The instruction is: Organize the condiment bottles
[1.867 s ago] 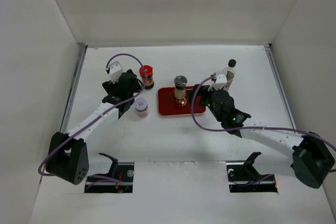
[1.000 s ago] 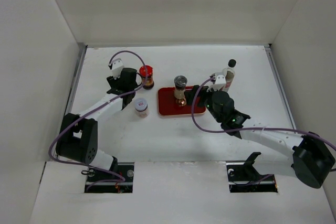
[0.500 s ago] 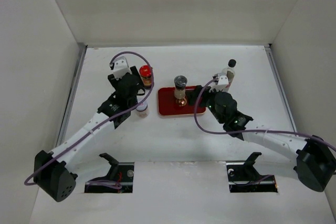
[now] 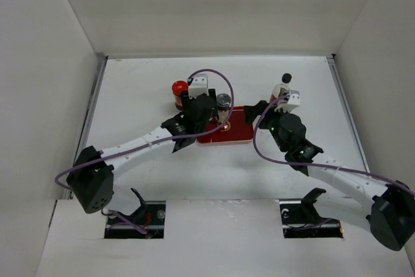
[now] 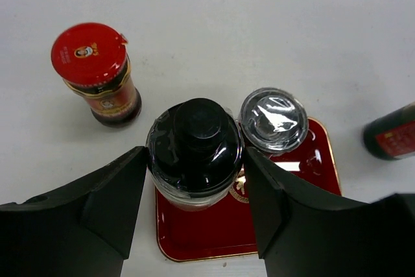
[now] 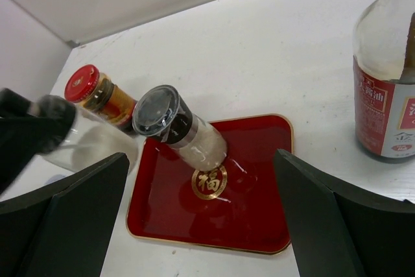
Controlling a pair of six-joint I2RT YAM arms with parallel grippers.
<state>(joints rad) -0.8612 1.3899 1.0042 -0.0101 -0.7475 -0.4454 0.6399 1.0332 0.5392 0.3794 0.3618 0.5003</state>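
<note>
- In the top view, the left claw [image 4: 209, 113] hangs over the left end of the red tray [image 4: 241, 133] at frame centre. It is just beside the dark-capped amber shaker [image 4: 223, 102], which stands on the tray. What the claw carries is hidden here.
- The red-lidded dark jar [image 4: 179, 89] stands on the desk [image 4: 130, 95] just left of the tray. The tall clear bottle [image 4: 283, 87] stands off the tray to its upper right. The right claw [image 4: 260, 109] is poised at the tray's right end.
- In the left wrist view, the black-capped white bottle [image 5: 194, 144] is clamped between the fingers at frame centre, above the tray's left part. The shaker is close on its right. Its base is still held clear of the tray.
- In the right wrist view, the right claw's fingers are spread wide at the lower corners, with nothing gripped between them.
- The step in hand is judged to be the setting-down of the white bottle. It should be lowered upright and kept off the shaker. It should be let go only once the base is seated flat inside the rim.
</note>
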